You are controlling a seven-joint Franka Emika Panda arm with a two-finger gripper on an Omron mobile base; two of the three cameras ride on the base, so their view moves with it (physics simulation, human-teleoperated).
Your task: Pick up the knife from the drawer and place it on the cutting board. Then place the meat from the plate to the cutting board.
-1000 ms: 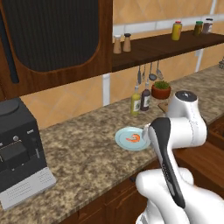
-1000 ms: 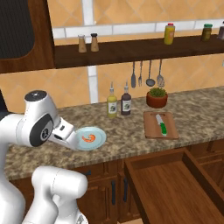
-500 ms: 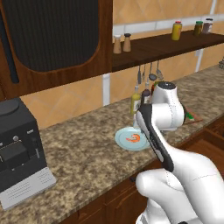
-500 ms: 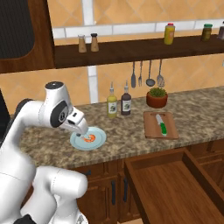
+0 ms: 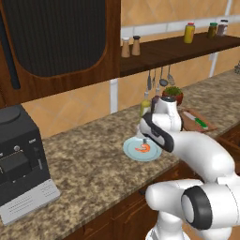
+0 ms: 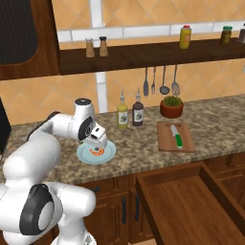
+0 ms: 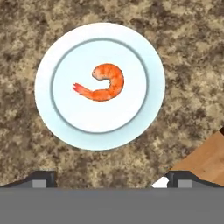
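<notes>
The white arm rises from the base, bends forward over the counter [image 6: 143, 148] and turns its wrist straight down, so the gripper [image 6: 97, 146] hangs above the plate [image 6: 108, 154] without touching it. From the right base camera the hand sits at about 11 o'clock over the plate; from the left base camera the gripper [image 5: 146, 139] is at roughly 12 o'clock of the plate [image 5: 132, 151]. The claw is spread wide and pinches nothing: in the hand camera its two dark tips [image 7: 41, 178] stand far apart at the bottom edge, with bare speckled stone between them. The meat [image 7: 101, 84] lies curled near the middle of the plate [image 7: 151, 81], its tail pointing toward 9 o'clock in that picture; it also shows as an orange spot [image 6: 97, 151] just under the hand. The knife [image 6: 178, 139] lies on the cutting board [image 6: 166, 142], well to the right of the plate, green handle toward the counter's front edge. The drawer [image 6: 186, 206] stands pulled out below the counter, at about 5 o'clock from the board. Two bottles [image 6: 130, 110] stand between plate and board, nearer the wall, and a potted plant [image 6: 172, 105] sits just behind the board.
</notes>
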